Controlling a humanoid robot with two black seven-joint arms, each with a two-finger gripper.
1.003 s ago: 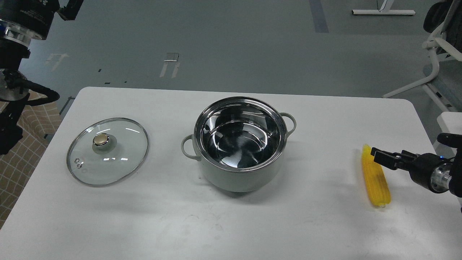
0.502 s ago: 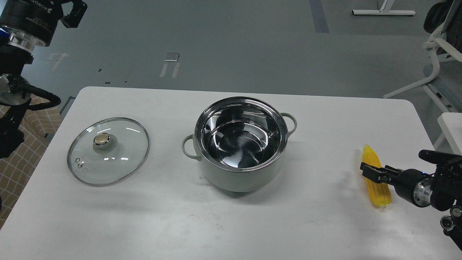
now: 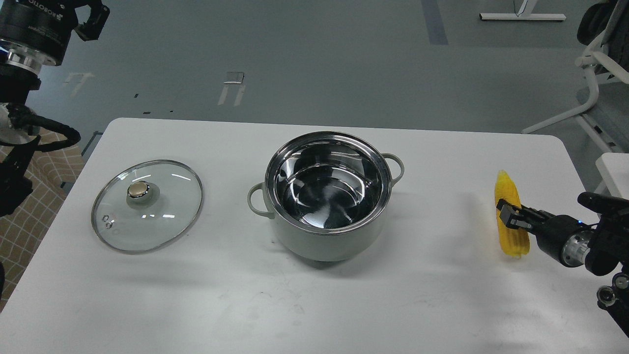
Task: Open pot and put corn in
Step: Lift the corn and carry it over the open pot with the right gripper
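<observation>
The pale grey-green pot [image 3: 314,246] stands open in the middle of the white table [image 3: 344,305], its shiny steel inside empty. Its glass lid [image 3: 162,216] with the gold knob lies flat on the table to the left of the pot. The yellow corn [image 3: 508,191] is at the right, pointed end away from me. My right gripper [image 3: 508,215] is shut across the cob's middle and seems to hold it slightly above the table. My left gripper [image 3: 91,19] is high at the top left, far from the lid, and only partly in view.
A white chair [image 3: 597,73] stands beyond the table's right corner. A second white surface [image 3: 614,169] sits just off the right edge. A checked cloth [image 3: 29,216] lies off the left edge.
My right gripper has closed across the corn, and the cob now sits higher and farther back in the view. The left arm has shifted slightly.
</observation>
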